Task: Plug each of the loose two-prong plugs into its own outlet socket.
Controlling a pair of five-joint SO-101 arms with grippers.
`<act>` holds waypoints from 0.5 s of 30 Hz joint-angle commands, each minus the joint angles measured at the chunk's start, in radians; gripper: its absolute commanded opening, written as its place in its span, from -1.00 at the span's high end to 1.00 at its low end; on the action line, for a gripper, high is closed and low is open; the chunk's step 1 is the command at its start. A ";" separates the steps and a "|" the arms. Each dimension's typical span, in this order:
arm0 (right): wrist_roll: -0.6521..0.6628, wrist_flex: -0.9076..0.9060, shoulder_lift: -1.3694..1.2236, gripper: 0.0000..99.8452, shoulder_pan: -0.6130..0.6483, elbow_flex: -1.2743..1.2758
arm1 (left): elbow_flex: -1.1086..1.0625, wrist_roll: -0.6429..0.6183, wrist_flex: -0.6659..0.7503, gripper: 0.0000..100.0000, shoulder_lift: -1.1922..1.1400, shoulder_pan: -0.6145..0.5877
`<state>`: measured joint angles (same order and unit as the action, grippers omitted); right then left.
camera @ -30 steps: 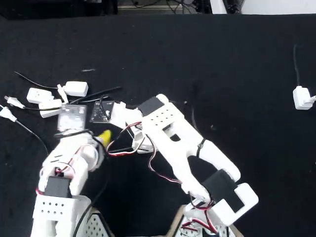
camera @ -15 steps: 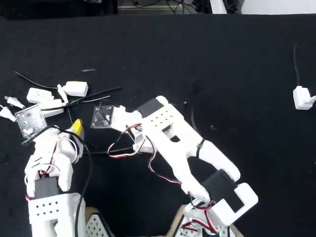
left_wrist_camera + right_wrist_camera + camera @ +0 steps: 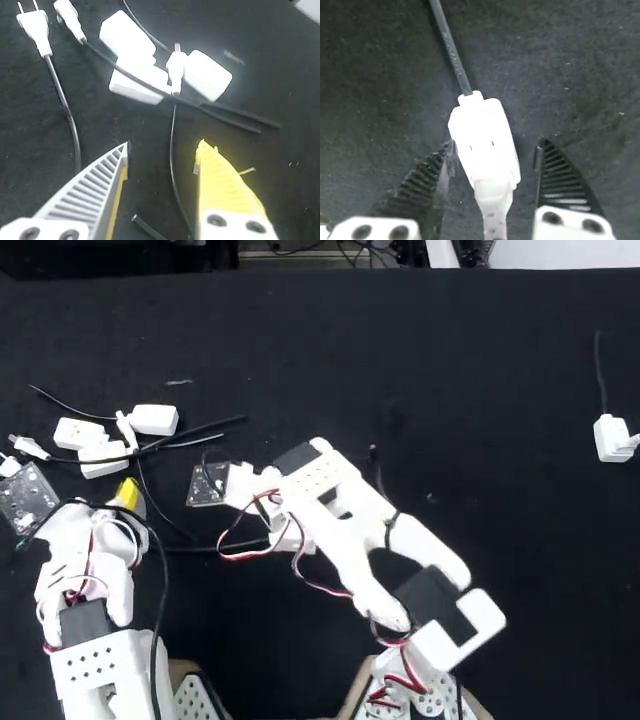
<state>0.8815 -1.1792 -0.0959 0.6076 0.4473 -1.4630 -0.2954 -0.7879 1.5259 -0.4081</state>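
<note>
The right tool (image 3: 494, 145) is open and straddles a white inline socket (image 3: 485, 142) on the end of a black cord (image 3: 447, 45). One finger sits just beside the socket's flank and a clear gap shows on the other side, so nothing is clamped. The socket lies slot-face up, its two slots visible. In the high view this spot is under the right arm's end, near the middle of the counter (image 3: 450, 360).

The left tool (image 3: 162, 150) is also open and holds nothing, with a thin black cable (image 3: 172, 150) running across the counter beneath its gap. Ahead of it is a cluster of three white blocks (image 3: 137, 82), with a small white plug (image 3: 175, 65) lying against two of them. Left of those are a loose two-prong plug (image 3: 34, 27) and a second plug (image 3: 70, 17). From above, this group sits near the counter's 9 o'clock edge. A white wall adapter (image 3: 608, 437) rests alone at 3 o'clock.

The plugs look light, with hard plastic bodies and thin prongs that could bend under a skewed push. Their cords look springy and would likely tug a plug off line. The flat sides of the body, just behind the prongs, seem the best place to grip. The socket is light too and would probably slide unless the other tool braces it.

No label or writing is legible on any piece.
</note>
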 commanded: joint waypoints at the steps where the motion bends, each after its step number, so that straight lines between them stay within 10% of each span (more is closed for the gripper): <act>1: 0.055 0.014 -0.030 0.51 -0.020 -0.081 | 0.056 -0.020 0.037 0.55 -0.003 -0.012; 11: 0.146 0.020 -0.127 0.52 -0.041 -0.082 | 0.054 -0.018 0.034 0.55 -0.005 -0.012; 15: 0.137 0.025 -0.105 0.91 -0.097 -0.093 | 0.054 -0.018 0.035 0.55 -0.005 -0.012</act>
<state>1.0104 -1.1684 -0.2217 0.5907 0.4058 -1.4630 -0.3030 -0.7725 1.5259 -0.4081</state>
